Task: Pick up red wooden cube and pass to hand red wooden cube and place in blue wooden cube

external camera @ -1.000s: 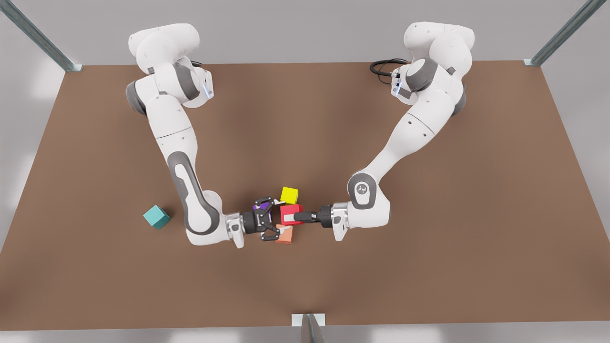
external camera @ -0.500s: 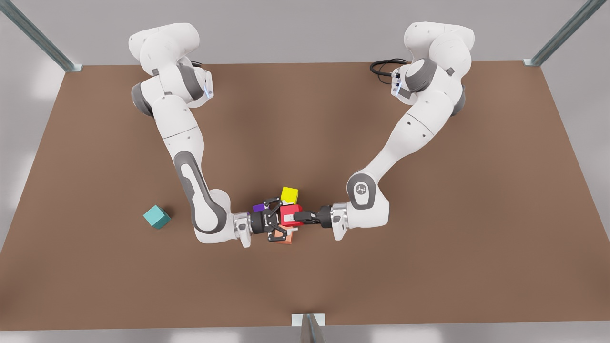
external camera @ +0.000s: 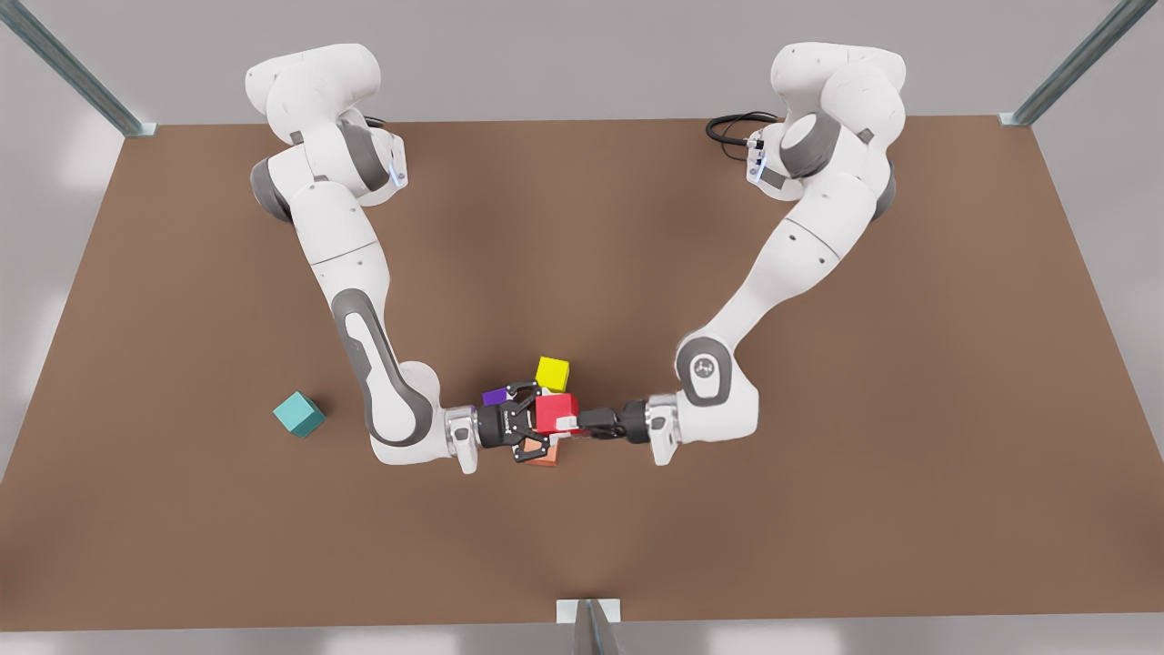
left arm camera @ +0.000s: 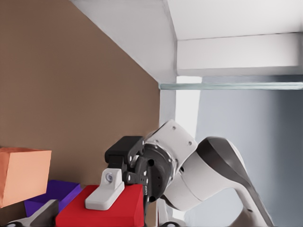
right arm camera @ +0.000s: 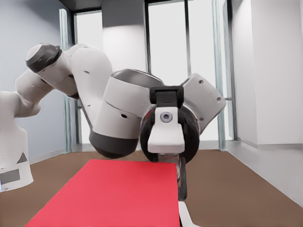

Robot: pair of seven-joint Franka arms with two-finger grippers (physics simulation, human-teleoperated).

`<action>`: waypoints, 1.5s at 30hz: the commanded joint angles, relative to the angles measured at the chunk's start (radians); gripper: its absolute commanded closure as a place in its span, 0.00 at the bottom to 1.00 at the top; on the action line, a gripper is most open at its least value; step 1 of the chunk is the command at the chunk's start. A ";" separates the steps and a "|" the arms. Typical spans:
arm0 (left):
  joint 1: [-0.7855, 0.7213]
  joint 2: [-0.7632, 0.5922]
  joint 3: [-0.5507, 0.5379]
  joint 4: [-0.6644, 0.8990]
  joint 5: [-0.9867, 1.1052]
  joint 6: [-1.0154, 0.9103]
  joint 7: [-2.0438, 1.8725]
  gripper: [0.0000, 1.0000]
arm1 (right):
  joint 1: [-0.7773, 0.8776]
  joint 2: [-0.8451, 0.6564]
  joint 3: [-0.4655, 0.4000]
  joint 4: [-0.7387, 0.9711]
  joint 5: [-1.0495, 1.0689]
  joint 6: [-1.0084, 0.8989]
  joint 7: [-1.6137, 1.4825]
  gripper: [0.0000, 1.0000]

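Red wooden cube (external camera: pixel 555 409) raised over the tabletop (external camera: pixel 818 509), just above a salmon cube (external camera: pixel 546 458). Left gripper (external camera: pixel 538 420) clenched on it. Right gripper (external camera: pixel 569 423) at the opposite side, grip impossible to tell. Probably light, rigid and smooth; best pinched across flat opposite faces.

A small plain yellow wooden cube (external camera: pixel 552 373) sits on the broad brown tabletop (external camera: pixel 582 227) near its middle. At about eight o'clock from it lies a small purple wooden cube (external camera: pixel 495 397), partly hidden. At roughly six o'clock from the yellow one rests a pale salmon-orange wooden cube (external camera: pixel 546 458), mostly covered. Grey metal frame posts (external camera: pixel 64 64) rise at the table's far corners.
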 commanded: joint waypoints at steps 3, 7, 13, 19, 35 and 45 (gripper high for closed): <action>0.089 -0.009 -0.005 -0.006 0.048 -0.080 0.067 0.00 | -0.018 -0.038 -0.067 -0.004 -0.037 -0.003 -0.001 0.45; 0.291 -0.147 -0.005 0.002 0.497 -0.495 -0.182 0.00 | -0.032 -0.143 -0.354 -0.010 -0.581 -0.056 0.187 0.45; 0.373 -0.609 -0.007 0.002 1.297 -1.086 -0.563 0.00 | -0.032 -0.285 -0.548 -0.002 -1.241 -0.173 0.780 0.46; 0.021 -0.887 0.591 -0.322 1.073 -1.004 -0.349 0.00 | 0.060 -0.337 -0.661 -0.142 -1.470 -0.008 0.832 0.46; 0.021 -0.850 0.571 -0.323 1.073 -1.074 -0.355 0.00 | 0.183 -0.406 -0.698 -0.562 -1.424 0.457 0.869 0.46; 0.021 -0.836 0.571 -0.322 1.073 -1.069 -0.355 0.00 | 0.189 -0.403 -0.697 -0.591 -1.407 0.491 0.869 0.00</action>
